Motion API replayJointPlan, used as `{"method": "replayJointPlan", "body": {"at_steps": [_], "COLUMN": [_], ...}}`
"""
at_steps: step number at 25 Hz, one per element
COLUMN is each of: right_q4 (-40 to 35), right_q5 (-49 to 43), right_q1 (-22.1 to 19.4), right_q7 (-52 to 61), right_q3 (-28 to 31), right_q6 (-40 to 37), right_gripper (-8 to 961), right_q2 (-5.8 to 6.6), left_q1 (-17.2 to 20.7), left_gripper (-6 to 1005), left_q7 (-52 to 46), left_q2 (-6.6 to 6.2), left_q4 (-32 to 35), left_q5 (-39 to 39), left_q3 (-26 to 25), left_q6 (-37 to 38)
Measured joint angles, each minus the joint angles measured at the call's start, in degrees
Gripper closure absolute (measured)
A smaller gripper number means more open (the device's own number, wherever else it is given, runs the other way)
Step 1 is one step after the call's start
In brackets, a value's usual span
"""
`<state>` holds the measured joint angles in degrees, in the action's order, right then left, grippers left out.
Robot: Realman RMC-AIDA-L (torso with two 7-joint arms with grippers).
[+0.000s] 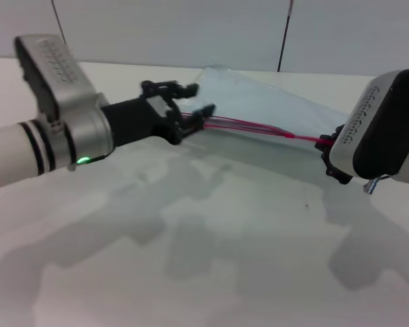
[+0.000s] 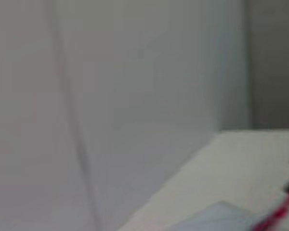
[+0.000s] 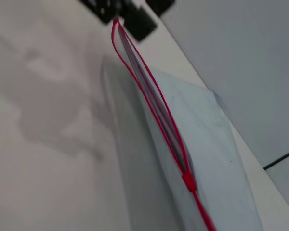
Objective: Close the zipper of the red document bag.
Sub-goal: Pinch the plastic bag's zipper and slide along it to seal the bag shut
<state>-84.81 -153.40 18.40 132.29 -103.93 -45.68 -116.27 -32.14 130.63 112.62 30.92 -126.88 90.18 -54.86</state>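
Table [image 1: 211, 272]: pale, bare surface nearest the head camera, carrying only the shadows of both arms.

Left gripper [image 1: 194, 117]: reaches in from the left, above the table, at the left end of the bag's red edge. Black fingers [image 1: 169, 87] are part open at that end, where the red lines converge. The right wrist view shows the same dark fingers open at the far tip of the strip.

Red document bag [image 1: 259, 102]: clear, pale bluish pouch, lifted off the table along its red edge and held by the right gripper only; the far side slopes back toward the wall.

Zipper [image 3: 154, 103]: two red tracks, parted into a narrow loop over most of the length from the left gripper to a small red slider [image 3: 188, 181]. Beyond the slider the strip runs as one line. Judged mostly open.

Right gripper [image 1: 330, 153]: at the right end of the strip, largely hidden behind its own wrist housing; its fingers are pinching the strip.

Risks, as judgement:
- Slack between the grippers would let the tracks buckle and the slider jam.
- A weak pinch on the left end could slip under pull, dragging the whole pouch instead of the slider.
- A pull off the zipper's line could twist the thin plastic and snag it.
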Motion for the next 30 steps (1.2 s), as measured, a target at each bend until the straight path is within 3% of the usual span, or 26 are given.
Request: {"method": "replayJointPlan", "body": {"at_steps": [5, 7, 16, 30], "right_q4": [-0.29, -0.57, -1.1, -3.84], "right_q5": [1.05, 2.3, 3.3, 3.38], "right_q1": [0.46, 0.65, 1.36, 1.47], "right_q7": [0.03, 0.02, 0.03, 0.04], "right_q3": [-0.5, -0.62, -0.71, -0.42], "right_q6": [-0.08, -0.4, -1.66, -3.82], "right_gripper": [906, 906, 902, 897], "right_q2": [0.04, 0.13, 0.14, 0.15], "left_q1": [-0.5, -0.62, -0.73, -2.93], "left_gripper": [539, 539, 540, 542], "left_q7": [-5.15, -6.52, -7.0, -7.61], "left_q2": [0.55, 0.72, 0.85, 1.22], "left_q4": [7.84, 9.86, 16.88, 17.23], "left_q5": [17.48, 20.53, 25.65, 31.27], "left_q3": [-0.12, -0.3, -0.03, -0.32], "left_q6": [-0.05, 0.03, -0.1, -1.26]}}
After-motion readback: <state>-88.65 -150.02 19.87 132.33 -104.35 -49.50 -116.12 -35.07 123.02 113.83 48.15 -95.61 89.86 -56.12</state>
